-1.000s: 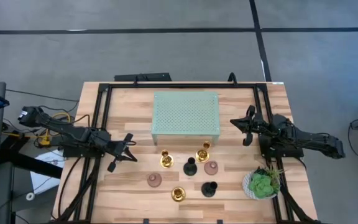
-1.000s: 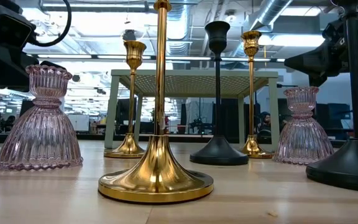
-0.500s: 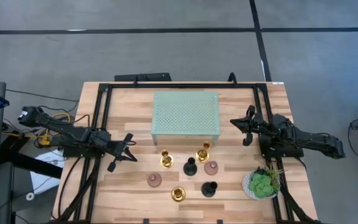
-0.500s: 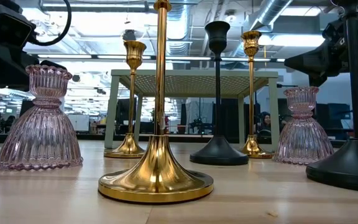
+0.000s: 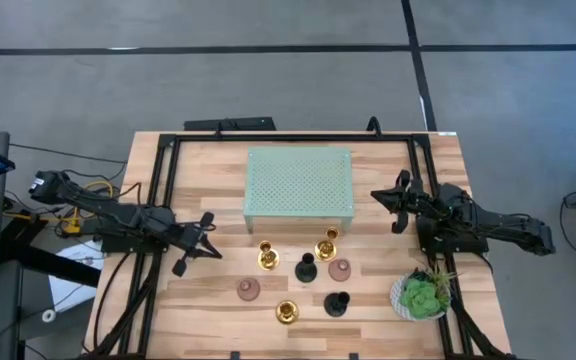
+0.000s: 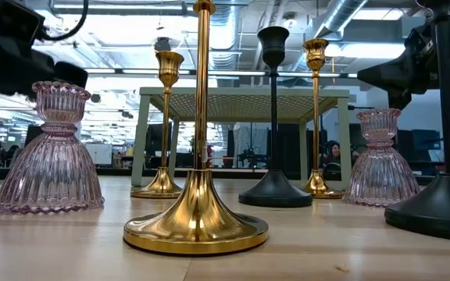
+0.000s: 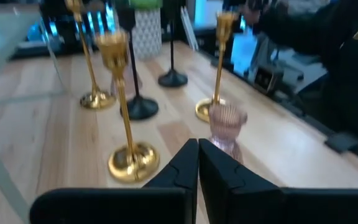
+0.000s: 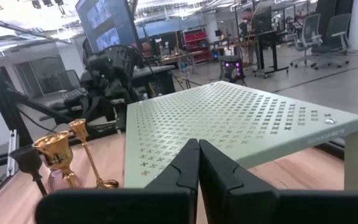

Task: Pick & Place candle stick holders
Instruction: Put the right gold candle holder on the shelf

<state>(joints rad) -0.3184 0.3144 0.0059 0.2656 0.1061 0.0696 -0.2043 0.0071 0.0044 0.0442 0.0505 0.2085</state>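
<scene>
Left gripper [image 5: 206,243] fingers together, holding nothing, left of the cluster — seven candle stick holders [image 5: 299,277] mid-table before a green perforated riser [image 5: 299,184], three gold, two black, two pink — right gripper [image 5: 400,204] likewise pressed together, empty, one potted plant [image 5: 421,297] beyond.

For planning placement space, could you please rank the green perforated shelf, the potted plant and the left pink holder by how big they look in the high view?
1. Green perforated shelf, by far the largest.
2. Potted plant.
3. Left pink holder, the smallest.
</scene>
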